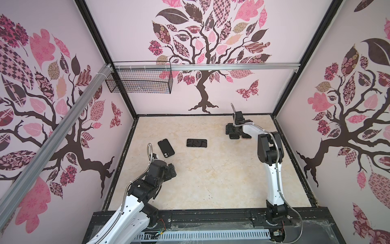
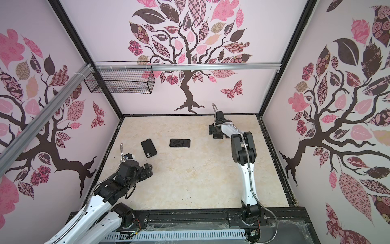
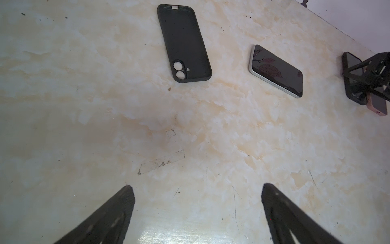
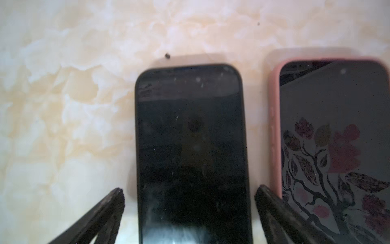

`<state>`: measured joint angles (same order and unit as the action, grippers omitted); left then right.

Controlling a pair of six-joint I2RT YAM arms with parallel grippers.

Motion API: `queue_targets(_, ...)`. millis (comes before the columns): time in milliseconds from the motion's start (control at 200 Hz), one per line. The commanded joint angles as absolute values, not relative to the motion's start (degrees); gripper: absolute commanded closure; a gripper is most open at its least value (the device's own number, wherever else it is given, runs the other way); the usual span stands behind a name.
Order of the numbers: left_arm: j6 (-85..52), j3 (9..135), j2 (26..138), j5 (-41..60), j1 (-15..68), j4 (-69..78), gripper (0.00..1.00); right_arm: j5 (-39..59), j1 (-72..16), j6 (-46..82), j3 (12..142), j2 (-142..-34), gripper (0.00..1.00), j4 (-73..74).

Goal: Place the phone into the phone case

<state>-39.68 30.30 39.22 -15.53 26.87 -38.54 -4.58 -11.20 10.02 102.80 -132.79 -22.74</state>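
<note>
Phone (image 1: 196, 143) lies uncased; left claw (image 3: 197, 186) and right claw (image 4: 190, 189) gape, the right straddling a blurred black-cased phone (image 4: 190, 137).

I see the empty black case (image 1: 166, 148) lying flat; the silver-edged phone (image 1: 196, 143) lies screen-up near it, not touching.

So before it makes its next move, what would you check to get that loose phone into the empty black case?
1. The empty case lies open side up, nothing inside: ok.
2. The bare phone lies flat, screen up, apart from the case: ok.
3. The left fingers are open, holding nothing: ok.
4. The right fingers are open, astride the cased black phone, gaps both sides: ok.
5. Fingers near the bare phone: not ok, both pairs are away from it.
6. Phone's camera end matching the case's holes: cannot tell.
</note>
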Motion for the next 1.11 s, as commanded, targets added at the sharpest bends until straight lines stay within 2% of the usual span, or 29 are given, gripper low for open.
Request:
queue_targets(0, -39.6, 32.6, 41.3, -17.4, 26.5, -37.3, 0.03, 0.4, -10.8, 7.9, 96.5, -122.5, 0.0, -19.6)
queue_targets(290, -39.2, 35.8, 49.8, -23.3, 26.4, -34.0, 0.03, 5.4, -11.0, 6.8, 78.3, -101.6, 0.0, -16.7)
queue_targets(510, -37.0, 40.9, 59.1, -23.1, 23.6, -31.1, 0.06, 4.4, -12.4, 9.2, 62.9, -85.3, 0.0, -16.5)
queue_targets(835, -34.2, 45.5, 71.6, -13.9, 11.7, -24.5, 0.19, 5.9, -15.6, 12.1, 46.5, -66.5, 0.0, -18.8)
queue_targets(1100, -32.9, 51.5, 84.2, -13.6, 9.0, -22.1, 0.37, 9.1, -17.9, 13.3, 43.2, -62.4, 0.0, -18.7)
